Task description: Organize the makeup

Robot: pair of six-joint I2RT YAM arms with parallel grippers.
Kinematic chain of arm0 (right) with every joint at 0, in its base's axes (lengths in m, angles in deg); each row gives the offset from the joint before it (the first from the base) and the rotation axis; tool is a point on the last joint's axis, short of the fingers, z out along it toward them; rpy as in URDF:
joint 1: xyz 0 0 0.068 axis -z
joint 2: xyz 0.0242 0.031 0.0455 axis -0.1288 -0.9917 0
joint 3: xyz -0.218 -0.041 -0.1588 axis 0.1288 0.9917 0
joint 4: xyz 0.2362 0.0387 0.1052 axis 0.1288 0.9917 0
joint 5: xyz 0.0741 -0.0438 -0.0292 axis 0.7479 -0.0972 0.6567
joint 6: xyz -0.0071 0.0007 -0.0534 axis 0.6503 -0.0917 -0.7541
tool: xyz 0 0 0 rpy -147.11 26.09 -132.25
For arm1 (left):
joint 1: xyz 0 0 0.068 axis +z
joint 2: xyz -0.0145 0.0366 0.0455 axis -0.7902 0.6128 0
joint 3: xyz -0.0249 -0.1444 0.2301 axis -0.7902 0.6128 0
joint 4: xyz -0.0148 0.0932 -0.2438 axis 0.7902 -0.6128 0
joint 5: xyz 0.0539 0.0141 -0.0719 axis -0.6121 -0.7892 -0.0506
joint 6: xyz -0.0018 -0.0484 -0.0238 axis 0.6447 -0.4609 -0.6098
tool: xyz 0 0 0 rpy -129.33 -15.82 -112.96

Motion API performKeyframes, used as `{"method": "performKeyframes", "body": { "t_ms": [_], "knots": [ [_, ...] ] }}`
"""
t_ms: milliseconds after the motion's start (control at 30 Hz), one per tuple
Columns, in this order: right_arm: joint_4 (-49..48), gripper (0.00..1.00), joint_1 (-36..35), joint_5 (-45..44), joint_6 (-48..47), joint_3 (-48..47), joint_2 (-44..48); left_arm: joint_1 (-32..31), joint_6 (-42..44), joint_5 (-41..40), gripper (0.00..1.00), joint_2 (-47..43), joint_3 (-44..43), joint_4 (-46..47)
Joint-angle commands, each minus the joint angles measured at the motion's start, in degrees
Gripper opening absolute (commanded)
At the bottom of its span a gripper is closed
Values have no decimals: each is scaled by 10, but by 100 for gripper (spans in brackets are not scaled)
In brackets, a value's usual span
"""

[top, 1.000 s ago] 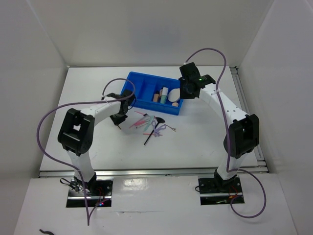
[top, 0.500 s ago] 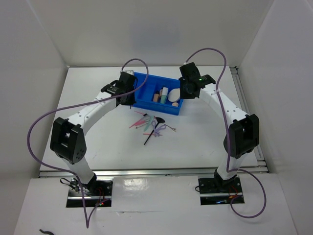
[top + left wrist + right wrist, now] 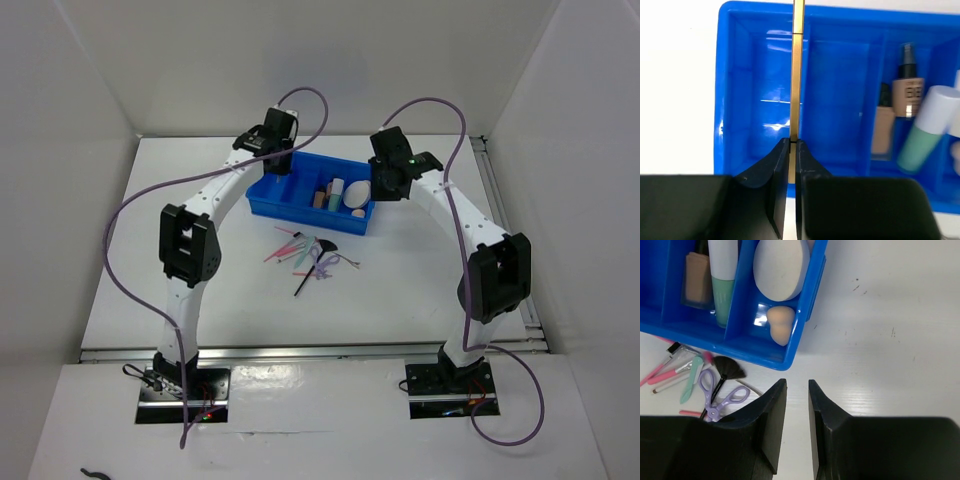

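Two beige bottles [image 3: 907, 92] crowd the blue plastic tray [image 3: 730, 100] right of the thin gold stick [image 3: 797, 75], perhaps a pencil, which my left gripper [image 3: 793, 145] pinches; my right gripper [image 3: 797, 390] gapes empty.

White table [image 3: 420, 290] carries a blue tray [image 3: 300, 213], loose sticks [image 3: 290, 250], brush [image 3: 326, 247].

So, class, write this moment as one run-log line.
left claw: grips gold stick over tray | right claw: open, empty, beside tray | brush: on table
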State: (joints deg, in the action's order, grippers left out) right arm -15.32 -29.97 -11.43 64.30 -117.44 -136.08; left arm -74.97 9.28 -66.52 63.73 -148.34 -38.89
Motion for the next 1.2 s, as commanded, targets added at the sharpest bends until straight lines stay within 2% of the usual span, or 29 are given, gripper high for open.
{"method": "performKeyframes", "body": {
  "t_ms": [0,333,433,467,500,633,700,800,867,900,967,1000,1033,1100,1167],
  "knots": [
    [-16,32,8,-9,-6,-3,27,1,26,-44,0,31,-39,-37],
    [-16,32,13,-4,-6,-3,11,31,8,-38,0,64,-20,-19],
    [-16,32,13,1,-6,-8,11,31,-3,-46,20,84,-40,-35],
    [-16,32,13,1,-6,-8,11,31,-4,-46,30,84,-40,-35],
    [-16,32,13,1,-6,-8,6,31,-4,-46,47,84,-46,-35],
    [-16,32,13,7,-6,-14,6,31,-10,-18,71,73,-34,-20],
    [-16,32,13,13,-6,-14,1,31,-15,-12,72,73,-48,-20],
    [-16,32,13,19,8,-14,-6,31,-37,-53,74,65,-54,-27],
    [-16,39,21,29,14,-20,-11,38,-55,-61,74,38,-37,-14],
    [-16,50,26,52,14,-25,-20,55,-62,-61,74,30,-23,-8],
    [-16,61,38,70,29,-31,-33,71,-83,-45,74,17,-11,8],
    [-16,71,45,70,35,-36,-48,87,-83,-33,81,17,-6,8],
    [-16,76,45,70,44,-36,-56,94,-90,-7,83,17,-6,14],
    [-16,83,50,70,49,-55,-72,105,-98,12,88,39,-6,14],
    [-16,84,50,75,55,-60,-96,112,-98,41,89,44,-6,14]
  ]
}}
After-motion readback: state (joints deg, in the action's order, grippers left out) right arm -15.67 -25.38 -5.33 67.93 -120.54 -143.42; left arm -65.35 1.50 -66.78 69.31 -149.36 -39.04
